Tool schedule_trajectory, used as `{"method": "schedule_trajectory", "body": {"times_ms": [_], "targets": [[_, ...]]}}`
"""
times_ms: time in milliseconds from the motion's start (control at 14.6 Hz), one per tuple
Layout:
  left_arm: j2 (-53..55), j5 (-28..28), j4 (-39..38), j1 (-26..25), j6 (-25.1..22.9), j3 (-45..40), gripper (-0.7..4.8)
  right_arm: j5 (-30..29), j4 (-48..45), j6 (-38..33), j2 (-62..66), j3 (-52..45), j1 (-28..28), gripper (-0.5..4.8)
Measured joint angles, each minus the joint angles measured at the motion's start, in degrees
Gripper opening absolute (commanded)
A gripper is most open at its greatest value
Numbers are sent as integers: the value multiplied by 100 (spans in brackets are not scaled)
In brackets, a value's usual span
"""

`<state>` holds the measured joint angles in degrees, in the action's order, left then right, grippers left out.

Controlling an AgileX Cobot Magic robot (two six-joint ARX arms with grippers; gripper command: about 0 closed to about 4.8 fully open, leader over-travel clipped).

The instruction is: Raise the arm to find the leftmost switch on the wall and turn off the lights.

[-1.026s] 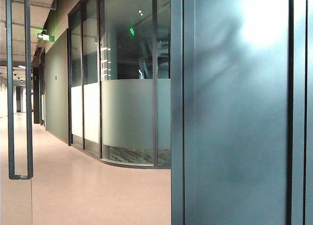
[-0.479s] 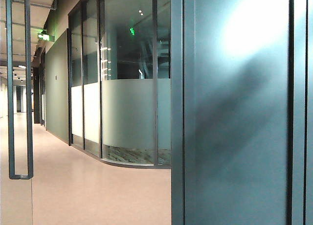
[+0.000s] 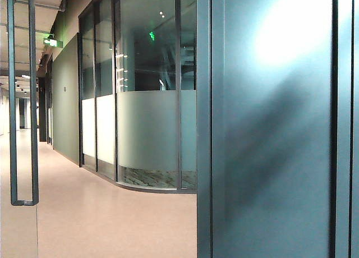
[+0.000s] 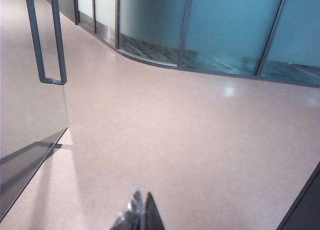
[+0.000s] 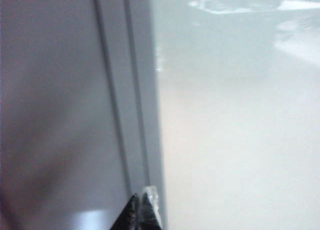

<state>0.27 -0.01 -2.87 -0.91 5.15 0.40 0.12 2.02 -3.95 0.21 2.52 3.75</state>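
Shadow on panel: the dark slanted shadow on the grey wall panel (image 3: 275,134) in the exterior view has swung over the last second; a second ago it lay high and faint near the bright glare patch (image 3: 291,28), and now it runs as a broad diagonal band from upper right to lower left across the middle of the panel. Since half a second ago it has barely shifted.
Meaning for task: I judge this to be the shadow of an arm lifting beside the panel, so the raise is under way and slowing; no arm itself shows in the exterior view.
Switch location: no switch is visible in any view. It is not found yet, and the search is the step in hand.
Switch pointing and long axis: cannot tell, since the switch is out of sight.
Right gripper (image 5: 140,202): close to a pale vertical frame strip (image 5: 132,90) between a grey panel and frosted glass (image 5: 240,115); its tips sit together at the picture's edge, jaws closed on nothing. The view is blurred, which fits motion.
Left gripper (image 4: 141,210): hanging low over the pinkish floor (image 4: 175,135), well apart from any wall, jaws closed and empty.
Surroundings: glass door with long bar handle (image 4: 46,40) on the left arm's side, curved frosted glass partition (image 3: 146,129) down the corridor.
Lights: corridor ceiling lights appear on, so the task looks barely begun.
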Motion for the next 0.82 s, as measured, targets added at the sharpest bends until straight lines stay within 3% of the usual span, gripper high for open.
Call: {"method": "schedule_trajectory", "body": {"times_ms": [821], "targets": [[-2,0,-4,0,0,0,-5,-20,-214,-184,2,-219,-345,-1]]}}
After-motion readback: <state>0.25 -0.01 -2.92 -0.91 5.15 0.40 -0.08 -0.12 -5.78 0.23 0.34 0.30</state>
